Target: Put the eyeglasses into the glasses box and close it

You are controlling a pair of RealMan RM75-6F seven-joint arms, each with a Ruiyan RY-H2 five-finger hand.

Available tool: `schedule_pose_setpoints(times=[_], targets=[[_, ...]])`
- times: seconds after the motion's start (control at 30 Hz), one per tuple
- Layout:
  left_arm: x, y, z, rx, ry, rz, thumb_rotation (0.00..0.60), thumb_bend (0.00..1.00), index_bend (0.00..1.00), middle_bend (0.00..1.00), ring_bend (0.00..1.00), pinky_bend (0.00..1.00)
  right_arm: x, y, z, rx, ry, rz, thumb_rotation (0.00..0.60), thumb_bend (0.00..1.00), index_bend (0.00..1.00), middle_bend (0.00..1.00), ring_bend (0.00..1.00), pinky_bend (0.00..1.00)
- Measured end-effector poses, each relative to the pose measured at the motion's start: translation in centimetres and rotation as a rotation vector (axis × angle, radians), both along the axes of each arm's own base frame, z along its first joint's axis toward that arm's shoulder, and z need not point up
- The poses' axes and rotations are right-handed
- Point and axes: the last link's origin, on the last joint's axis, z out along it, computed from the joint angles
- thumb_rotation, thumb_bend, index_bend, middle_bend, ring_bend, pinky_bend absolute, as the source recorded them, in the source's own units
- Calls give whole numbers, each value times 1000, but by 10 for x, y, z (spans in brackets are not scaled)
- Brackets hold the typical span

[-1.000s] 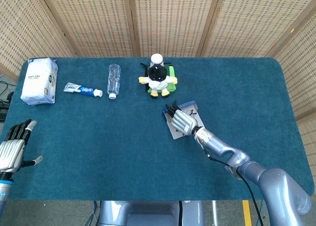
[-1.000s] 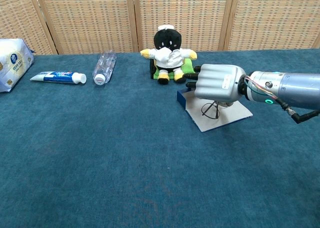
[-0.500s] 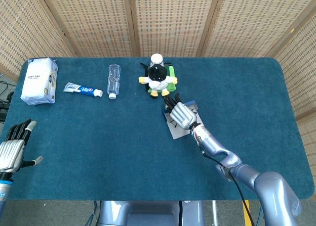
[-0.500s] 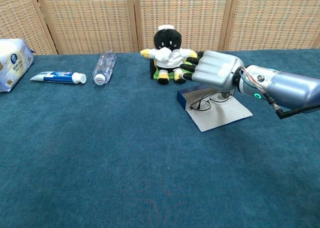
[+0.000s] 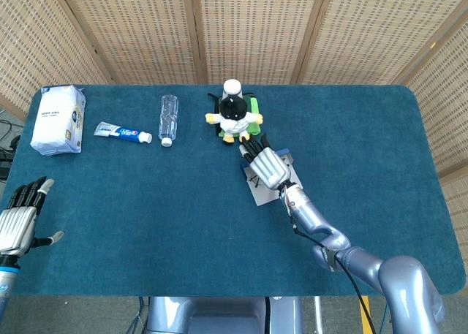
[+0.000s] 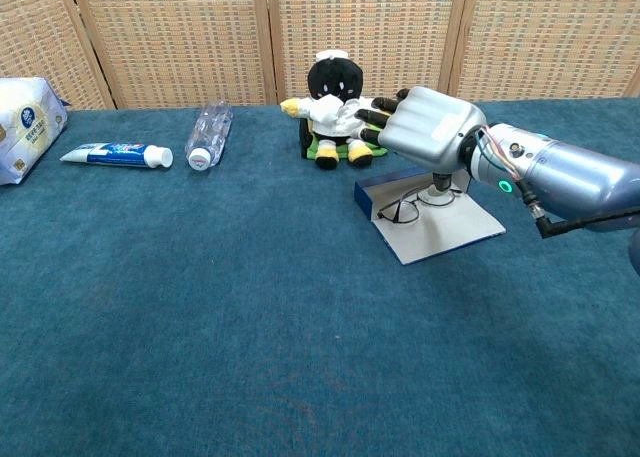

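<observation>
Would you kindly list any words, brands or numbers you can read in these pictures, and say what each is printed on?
White tissue pack: blue print, too small and blurred to read.
Toothpaste tube: blue and red lettering, not legible.
Water bottle: no readable label.
Glasses box: no text shows.
Nothing can be quoted with confidence.

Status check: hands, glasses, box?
Right robot hand open above the open glasses box. Eyeglasses lying inside it. Left robot hand open, idle. Plush toy close behind.

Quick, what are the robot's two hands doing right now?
Left hand: open, fingers apart, holding nothing.
Right hand: open, above the thin wire-framed eyeglasses, holding nothing.
</observation>
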Motion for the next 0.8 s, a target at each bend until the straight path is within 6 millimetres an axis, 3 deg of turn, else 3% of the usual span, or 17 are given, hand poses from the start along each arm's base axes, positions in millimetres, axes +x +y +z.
schedule_pose_setpoints(times=[0.3, 0.4, 0.57, 0.6, 0.67, 0.8], targets=[[0, 0, -2, -7, 1, -2, 600, 27, 0, 0, 0, 0, 2, 15, 23, 84, -150, -56, 600, 125, 4, 0, 0, 161], [1, 0, -3, -12, 3, -4, 600, 27, 0, 0, 0, 0, -8, 19, 39, 118, -192, -90, 600, 263, 48, 0, 0, 148], [1, 0, -5, -19, 7, -5, 600, 27, 0, 0, 0, 0, -26, 22, 53, 176, -248, -158, 600, 772, 103, 0, 0, 139], [1, 0, -5, -19, 6, -5, 600, 27, 0, 0, 0, 0, -30, 22, 55, 190, -264, -180, 600, 823, 117, 1, 0, 139], [2, 0, -4, -16, 5, -6, 600, 28, 0, 0, 0, 0, -36, 22, 58, 212, -287, -216, 600, 878, 154, 6, 0, 139], [1, 0, -4, -15, 5, -6, 600, 27, 0, 0, 0, 0, -53, 24, 62, 254, -326, -291, 600, 844, 162, 16, 0, 139]])
